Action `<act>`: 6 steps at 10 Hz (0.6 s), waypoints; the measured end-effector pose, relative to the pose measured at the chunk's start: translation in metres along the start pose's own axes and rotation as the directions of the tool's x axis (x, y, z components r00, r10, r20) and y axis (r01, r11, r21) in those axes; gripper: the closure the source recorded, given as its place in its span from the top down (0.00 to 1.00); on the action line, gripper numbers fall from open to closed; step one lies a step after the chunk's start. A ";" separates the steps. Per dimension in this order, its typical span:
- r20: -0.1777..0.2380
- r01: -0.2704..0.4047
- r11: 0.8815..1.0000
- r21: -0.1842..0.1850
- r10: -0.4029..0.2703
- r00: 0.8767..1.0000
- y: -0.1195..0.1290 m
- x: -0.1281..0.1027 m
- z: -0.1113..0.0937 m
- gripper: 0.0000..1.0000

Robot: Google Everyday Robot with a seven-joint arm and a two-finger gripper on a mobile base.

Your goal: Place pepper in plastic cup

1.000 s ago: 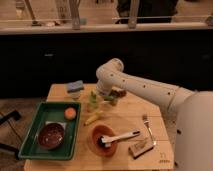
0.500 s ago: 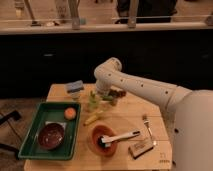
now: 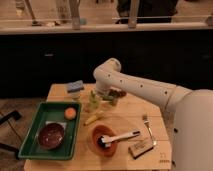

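Observation:
The plastic cup [image 3: 93, 103], a pale yellow-green tumbler, stands upright near the middle of the wooden table [image 3: 150, 107]. My gripper [image 3: 103, 95] hangs from the white arm, just above and to the right of the cup. A small dark green shape that looks like the pepper [image 3: 111, 100] sits right under the gripper, beside the cup. I cannot tell whether it is held or lying on the table. The arm hides part of this spot.
A yellow elongated vegetable [image 3: 92, 119] lies in front of the cup. A green tray [image 3: 30, 145] at left holds an orange [image 3: 70, 113] and a dark bowl [image 3: 51, 136]. A red bowl [image 3: 100, 145] with a white-handled utensil [image 3: 122, 136], a fork [image 3: 146, 122], a block [image 3: 140, 147] and a blue sponge [image 3: 76, 86] are around.
The arm's elbow has shifted slightly left and the wrist has stayed low over the cup area. Objects on the table have not moved.

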 end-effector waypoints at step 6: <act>-0.092 0.318 0.946 -0.065 -0.323 0.942 -0.028 -0.005 0.010 0.00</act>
